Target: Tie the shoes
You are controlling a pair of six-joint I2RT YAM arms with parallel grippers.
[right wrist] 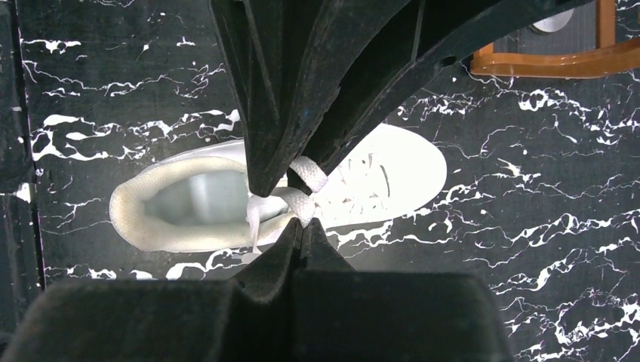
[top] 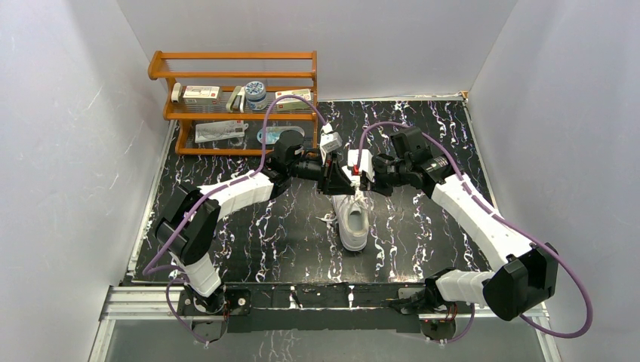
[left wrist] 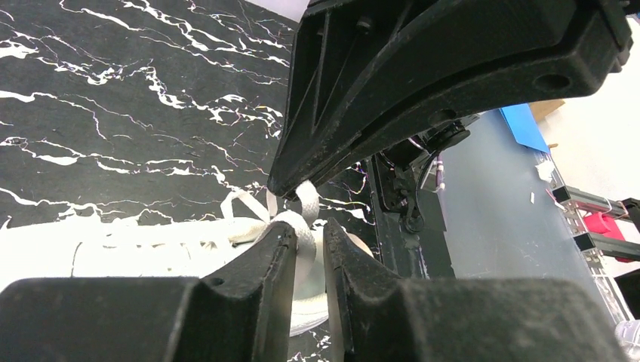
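The white sneaker (top: 353,226) lies on the black marbled table, toe toward the back. It also shows in the left wrist view (left wrist: 113,249) and the right wrist view (right wrist: 385,177). Both grippers meet just above its laces. My right gripper (top: 365,181) (right wrist: 302,224) is shut on a white lace (right wrist: 306,207). My left gripper (top: 332,181) (left wrist: 309,234) has its jaws a little apart; the lace (left wrist: 308,202) runs down between them against one finger (left wrist: 279,249), with a gap on the other side. The right gripper's tip pinches the same lace just above.
A wooden rack (top: 234,98) with small boxes and packets stands at the back left. White walls close in the table on the left, back and right. A metal rail (top: 302,298) runs along the near edge.
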